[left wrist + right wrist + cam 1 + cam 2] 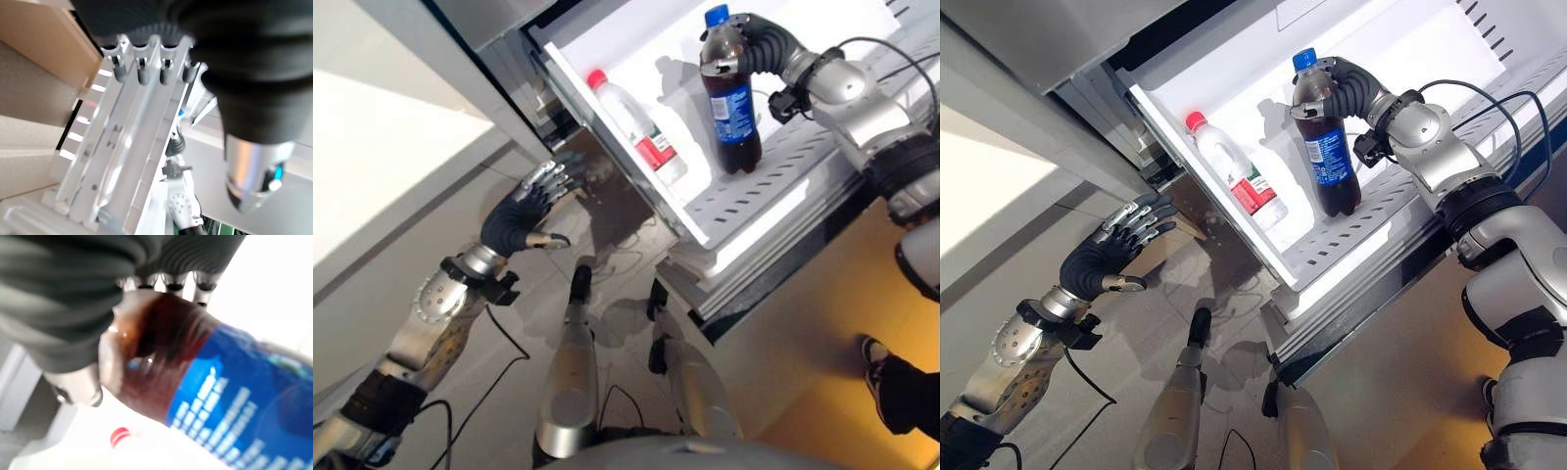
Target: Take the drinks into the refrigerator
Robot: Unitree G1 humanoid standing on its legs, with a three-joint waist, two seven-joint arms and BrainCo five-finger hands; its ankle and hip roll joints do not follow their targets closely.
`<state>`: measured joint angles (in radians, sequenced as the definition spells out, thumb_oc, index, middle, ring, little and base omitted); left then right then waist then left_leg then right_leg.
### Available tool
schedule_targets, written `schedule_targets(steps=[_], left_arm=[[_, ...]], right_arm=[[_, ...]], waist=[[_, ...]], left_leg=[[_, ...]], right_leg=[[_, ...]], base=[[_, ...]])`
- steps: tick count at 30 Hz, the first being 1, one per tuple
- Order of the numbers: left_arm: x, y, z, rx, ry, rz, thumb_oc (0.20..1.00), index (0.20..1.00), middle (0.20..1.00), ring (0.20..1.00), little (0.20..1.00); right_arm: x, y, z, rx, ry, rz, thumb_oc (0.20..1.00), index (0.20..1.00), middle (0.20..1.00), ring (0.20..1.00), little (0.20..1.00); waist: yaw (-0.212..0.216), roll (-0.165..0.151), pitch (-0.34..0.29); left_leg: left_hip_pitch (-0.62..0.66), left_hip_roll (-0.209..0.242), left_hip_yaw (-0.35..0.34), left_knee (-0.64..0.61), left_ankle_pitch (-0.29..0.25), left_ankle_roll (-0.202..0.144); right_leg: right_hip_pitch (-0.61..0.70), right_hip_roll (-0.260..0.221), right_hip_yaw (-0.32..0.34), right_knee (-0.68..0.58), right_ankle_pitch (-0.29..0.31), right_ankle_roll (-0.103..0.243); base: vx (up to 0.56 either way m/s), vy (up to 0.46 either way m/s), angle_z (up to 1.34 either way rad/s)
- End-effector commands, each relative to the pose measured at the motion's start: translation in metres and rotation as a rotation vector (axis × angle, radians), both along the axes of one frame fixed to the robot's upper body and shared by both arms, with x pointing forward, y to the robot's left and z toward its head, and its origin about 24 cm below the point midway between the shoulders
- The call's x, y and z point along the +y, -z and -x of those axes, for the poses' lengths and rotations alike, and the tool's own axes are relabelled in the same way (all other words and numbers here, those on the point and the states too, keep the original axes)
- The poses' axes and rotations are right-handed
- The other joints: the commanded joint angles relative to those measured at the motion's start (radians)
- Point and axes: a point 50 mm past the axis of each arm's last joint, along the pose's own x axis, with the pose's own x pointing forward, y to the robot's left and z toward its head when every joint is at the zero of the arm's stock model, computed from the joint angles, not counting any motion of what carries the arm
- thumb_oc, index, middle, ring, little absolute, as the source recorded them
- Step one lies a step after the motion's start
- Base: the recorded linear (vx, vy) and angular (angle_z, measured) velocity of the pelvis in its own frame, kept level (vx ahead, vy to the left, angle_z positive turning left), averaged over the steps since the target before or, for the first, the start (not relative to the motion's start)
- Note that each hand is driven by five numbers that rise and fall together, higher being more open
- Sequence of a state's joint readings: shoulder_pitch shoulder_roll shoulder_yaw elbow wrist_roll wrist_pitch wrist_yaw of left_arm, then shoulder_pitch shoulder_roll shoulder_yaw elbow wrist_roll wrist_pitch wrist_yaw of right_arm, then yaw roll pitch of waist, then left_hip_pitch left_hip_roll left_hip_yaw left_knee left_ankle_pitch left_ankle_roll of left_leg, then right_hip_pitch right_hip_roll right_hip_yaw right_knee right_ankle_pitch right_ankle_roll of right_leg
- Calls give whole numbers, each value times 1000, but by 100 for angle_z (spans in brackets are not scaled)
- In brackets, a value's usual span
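A dark cola bottle (732, 108) with a blue cap and blue label is held tilted over the white slotted drawer (773, 186) of the open refrigerator. My right hand (759, 44) is curled round its upper part just below the cap; up close the fingers (166, 281) wrap the brown shoulder of the cola bottle (195, 382). To its left in the drawer lies a clear water bottle (636, 127) with a red cap and red label. My left hand (524, 215) is open, its straight fingers (142, 73) at the refrigerator's lower left edge.
The grey refrigerator door (372, 127) stands open along the left. Further white shelves and drawer fronts (744, 264) jut out below the loaded drawer. A person's dark shoe (876, 352) rests on the yellow floor at the right.
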<state>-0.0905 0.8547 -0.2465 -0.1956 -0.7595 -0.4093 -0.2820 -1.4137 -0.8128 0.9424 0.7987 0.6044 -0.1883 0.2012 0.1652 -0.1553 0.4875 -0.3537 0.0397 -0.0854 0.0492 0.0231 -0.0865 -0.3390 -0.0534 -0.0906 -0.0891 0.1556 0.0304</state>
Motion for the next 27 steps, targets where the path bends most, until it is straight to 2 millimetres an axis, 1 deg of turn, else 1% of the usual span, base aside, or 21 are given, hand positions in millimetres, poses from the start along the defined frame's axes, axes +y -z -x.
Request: schedule_targets(steps=[1,4,7,12,16,27], left_arm=[[-5,-29,15,-142,58,-26,1000,1000,1000,1000,1000],[-2,-28,14,-143,39,-25,1000,1000,1000,1000,1000],[-2,-27,15,-141,26,-18,1000,1000,1000,1000,1000],[-2,-27,15,-146,7,3,1000,1000,1000,1000,1000],[-2,-27,15,-146,-4,10,1000,1000,1000,1000,1000],[-2,-27,18,-157,-26,17,1000,1000,1000,1000,1000]], right_arm=[[-3,-26,2,-82,53,100,200,200,200,200,200],[3,-23,1,-80,48,109,200,200,200,200,200],[12,-19,-3,-81,54,139,200,200,200,200,200],[25,-18,-9,-103,72,119,200,200,200,200,200],[34,-18,-10,-119,64,118,200,200,200,200,200],[42,-22,-14,-149,99,101,200,200,200,200,200]], waist=[[23,-38,32],[24,-45,32],[26,-55,32],[29,-66,32],[28,-72,32],[24,-79,32]], left_leg=[[-13,-58,-34,-64,60,76],[-21,-57,-36,-66,60,76],[-29,-55,-36,-70,60,75],[-46,-53,-33,-73,59,76],[-59,-51,-33,-72,58,77],[-82,-47,-35,-75,58,77]], right_leg=[[-16,8,-56,146,-97,45],[-22,9,-58,144,-97,44],[-30,13,-62,138,-94,44],[-47,18,-61,134,-90,43],[-61,21,-59,136,-90,42],[-88,28,-60,133,-90,40]], base=[[6,-21,8],[0,0,0],[0,0,0],[0,0,0],[2,-2,-2],[0,-1,0]])
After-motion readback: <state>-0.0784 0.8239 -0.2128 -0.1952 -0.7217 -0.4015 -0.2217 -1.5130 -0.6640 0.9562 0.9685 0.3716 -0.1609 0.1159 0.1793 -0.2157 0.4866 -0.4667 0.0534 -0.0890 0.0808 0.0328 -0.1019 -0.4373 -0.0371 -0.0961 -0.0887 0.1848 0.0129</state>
